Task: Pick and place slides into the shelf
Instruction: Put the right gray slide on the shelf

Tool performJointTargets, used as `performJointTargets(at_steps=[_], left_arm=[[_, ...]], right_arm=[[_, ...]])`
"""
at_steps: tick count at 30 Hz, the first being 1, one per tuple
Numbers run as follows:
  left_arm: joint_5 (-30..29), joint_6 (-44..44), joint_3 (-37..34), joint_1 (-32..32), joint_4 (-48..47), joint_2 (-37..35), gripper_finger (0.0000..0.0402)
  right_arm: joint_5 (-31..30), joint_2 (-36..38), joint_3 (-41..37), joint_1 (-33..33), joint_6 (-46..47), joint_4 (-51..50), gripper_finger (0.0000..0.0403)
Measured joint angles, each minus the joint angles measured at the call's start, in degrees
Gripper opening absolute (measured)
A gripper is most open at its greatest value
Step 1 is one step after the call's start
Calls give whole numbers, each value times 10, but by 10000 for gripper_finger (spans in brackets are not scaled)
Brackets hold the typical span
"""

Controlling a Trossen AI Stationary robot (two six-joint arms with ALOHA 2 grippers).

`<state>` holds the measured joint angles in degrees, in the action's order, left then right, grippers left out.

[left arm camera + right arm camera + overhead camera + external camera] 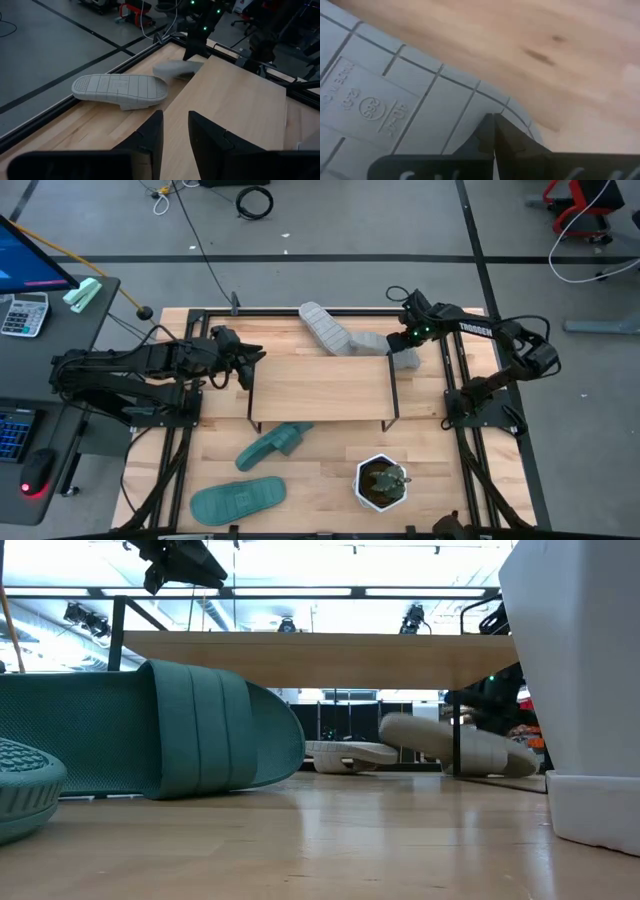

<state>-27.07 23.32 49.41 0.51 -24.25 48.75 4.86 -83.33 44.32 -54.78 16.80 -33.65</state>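
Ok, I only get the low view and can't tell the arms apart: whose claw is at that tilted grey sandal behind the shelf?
Observer: The right claw. It is shut, with its tips against the grey sandal's sole.
Operator: And the left one?
Observer: The left claw hovers open and empty at the left end of the shelf.
Operator: The other grey one?
Observer: The second grey sandal lies sole-up near the table's far edge.

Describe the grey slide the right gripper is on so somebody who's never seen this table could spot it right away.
Start at the shelf in the middle of the table, then go to its far right corner. There the right gripper is shut on a light grey slide lying partly under that edge. Its grey neighbour lies fully in the open, sole up, and both teal slides sit on the shelf's near side.
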Motion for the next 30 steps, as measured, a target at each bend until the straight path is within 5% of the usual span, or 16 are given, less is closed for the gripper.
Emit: performJointTargets(at_steps=[8,13,24,26,30], left_arm=[[0,0,0,0,0,0,91],[0,0,0,0,0,0,91],[0,0,0,0,0,0,89],[0,0,0,0,0,0,87],[0,1,0,0,0,0,89]], right_arm=[[-19,30,0,-35,29,2,1],[76,30,0,-37,31,3,4],[181,31,2,-23,25,22,2],[166,25,2,-22,23,20,2],[34,-14,-4,-10,32,27,2]])
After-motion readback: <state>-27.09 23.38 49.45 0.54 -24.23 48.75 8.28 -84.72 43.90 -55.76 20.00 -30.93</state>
